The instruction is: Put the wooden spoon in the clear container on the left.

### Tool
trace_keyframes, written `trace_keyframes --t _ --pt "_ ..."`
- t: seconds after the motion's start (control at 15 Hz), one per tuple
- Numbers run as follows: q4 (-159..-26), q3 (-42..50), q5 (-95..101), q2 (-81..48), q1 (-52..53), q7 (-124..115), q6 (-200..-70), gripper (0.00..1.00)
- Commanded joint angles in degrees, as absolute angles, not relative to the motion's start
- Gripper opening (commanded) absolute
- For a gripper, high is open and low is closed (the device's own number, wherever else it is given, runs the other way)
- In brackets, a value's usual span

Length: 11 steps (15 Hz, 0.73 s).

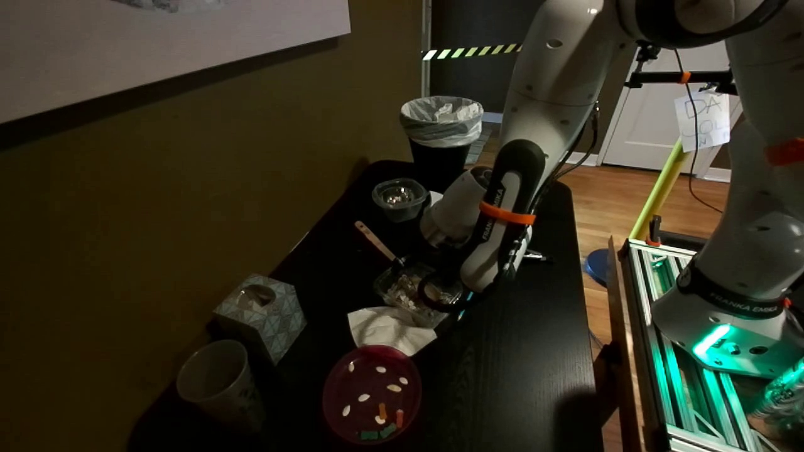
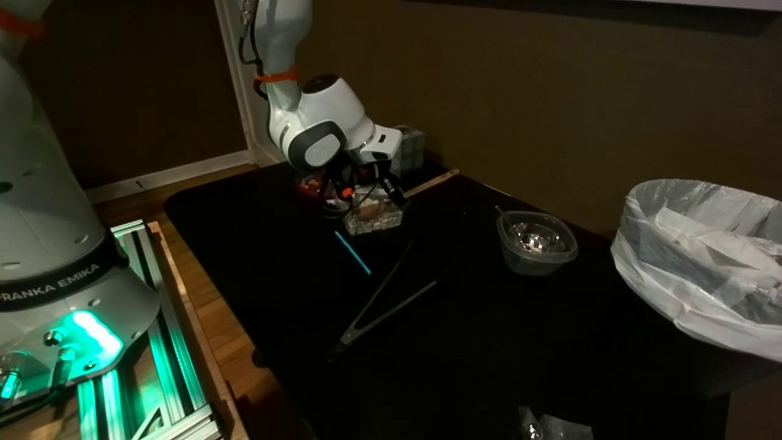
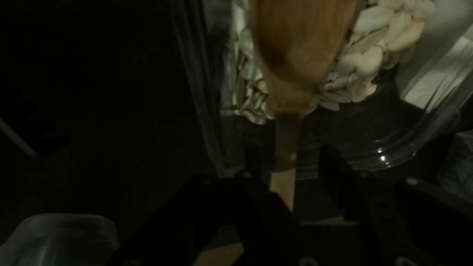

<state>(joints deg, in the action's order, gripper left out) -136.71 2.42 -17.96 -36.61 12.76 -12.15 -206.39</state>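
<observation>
The wooden spoon (image 3: 291,99), bowl cropped at the wrist view's top, lies over a tray (image 3: 201,111) of seeds (image 3: 366,62). The gripper (image 3: 289,151), fingers well parted around the handle, grips nothing, hiding its lower part. Lower left, a clear container (image 3: 63,236) is cut off.

A black table (image 1: 515,376) carries a patterned tissue box (image 1: 264,314) with a translucent cup (image 1: 220,386) beside it, a dark red plate (image 1: 336,389), a rectangular clear container (image 2: 372,224), a white napkin (image 1: 389,329) between those two, spread metal tongs (image 2: 397,307), a blue stick (image 2: 353,252), and another clear container (image 2: 528,265).
</observation>
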Motion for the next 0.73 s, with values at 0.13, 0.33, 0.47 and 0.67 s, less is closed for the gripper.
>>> trace_keyframes --t 0.13,0.33,0.47,0.67 --pt "-139.0 3.0 -21.4 -30.9 11.8 -12.1 -206.8 0.93" --pt "-140.0 5.0 -23.7 -26.8 11.6 -11.4 -207.0 1.00" --pt "-141.8 7.3 -24.7 -21.9 11.0 -9.1 -199.6 1.00" --pt "-139.6 4.9 -20.6 -23.7 7.7 -11.1 -202.7 1.00"
